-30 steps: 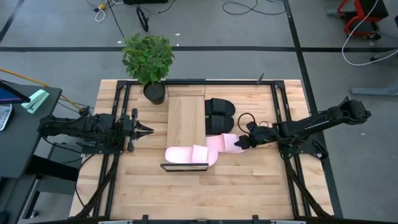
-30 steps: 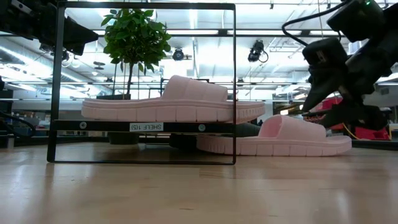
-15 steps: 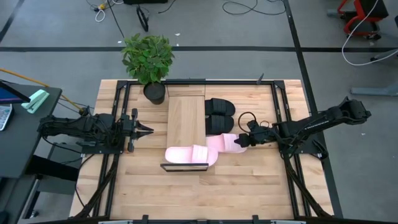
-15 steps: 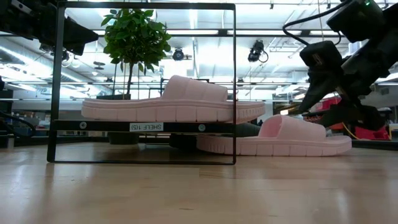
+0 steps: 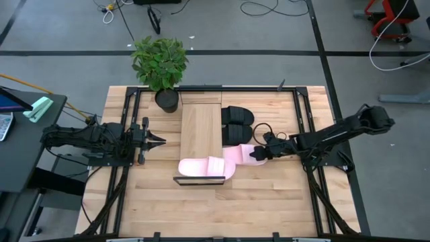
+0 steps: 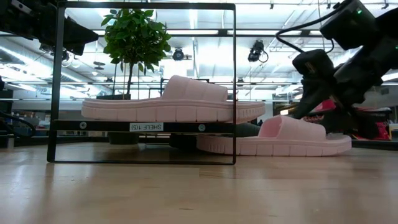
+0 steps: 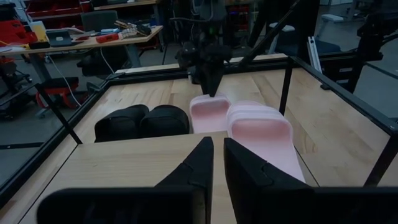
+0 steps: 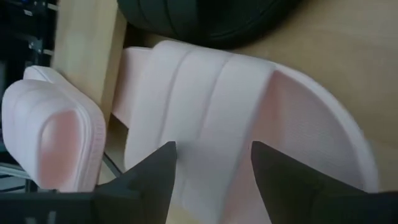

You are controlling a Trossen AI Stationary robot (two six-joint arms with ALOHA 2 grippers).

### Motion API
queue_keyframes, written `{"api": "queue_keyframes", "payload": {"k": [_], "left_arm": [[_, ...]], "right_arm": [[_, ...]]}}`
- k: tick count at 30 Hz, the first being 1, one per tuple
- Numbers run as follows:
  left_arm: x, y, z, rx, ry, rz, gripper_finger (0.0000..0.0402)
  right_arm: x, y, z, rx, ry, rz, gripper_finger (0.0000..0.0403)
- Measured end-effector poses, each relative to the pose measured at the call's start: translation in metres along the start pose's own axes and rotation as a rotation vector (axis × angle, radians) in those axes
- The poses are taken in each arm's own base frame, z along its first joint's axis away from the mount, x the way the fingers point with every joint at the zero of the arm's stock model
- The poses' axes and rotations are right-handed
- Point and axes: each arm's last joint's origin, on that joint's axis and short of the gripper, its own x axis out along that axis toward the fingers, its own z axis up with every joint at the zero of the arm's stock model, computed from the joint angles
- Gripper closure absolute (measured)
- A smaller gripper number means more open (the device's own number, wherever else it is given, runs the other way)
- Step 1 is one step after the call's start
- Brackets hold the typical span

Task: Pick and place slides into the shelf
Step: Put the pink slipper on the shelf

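Placed on the shelf (image 5: 201,132) near the table's centre: one pink slide (image 5: 205,167); left to place: second pink slide (image 5: 242,154) on the table, beneath right hand (image 5: 258,153) with fingers apart, plus black pair (image 5: 237,124); left hand (image 5: 158,140) waiting, fingers together.

Shelf (image 5: 201,131) mid-counter (image 5: 269,195); one slide (image 5: 205,167) lies on its near end, another (image 5: 243,154) on the counter just right, black pair (image 5: 236,124) behind; potted plant (image 5: 161,67) at far left.

Right gripper (image 5: 256,154) low near table centre, fingers (image 8: 149,180) spread apart. Left gripper (image 5: 158,140) parked at left, fingers nearly together.
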Motion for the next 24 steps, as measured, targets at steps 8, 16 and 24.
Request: {"api": "queue_keyframes", "payload": {"k": [8,16,24], "left_arm": [[0.0,0.0,0.0,0.0,0.0,0.0,0.0362],[0.0,0.0,0.0,0.0,0.001,0.0,0.0356],[0.0,0.0,0.0,-0.001,0.0,0.0,0.0362]], "right_arm": [[0.011,-0.002,-0.002,-0.011,-0.012,-0.018,0.0228],[0.012,-0.004,-0.002,-0.073,-0.024,-0.038,0.0387],[0.003,0.002,0.001,-0.073,-0.037,0.022,0.0396]]}}
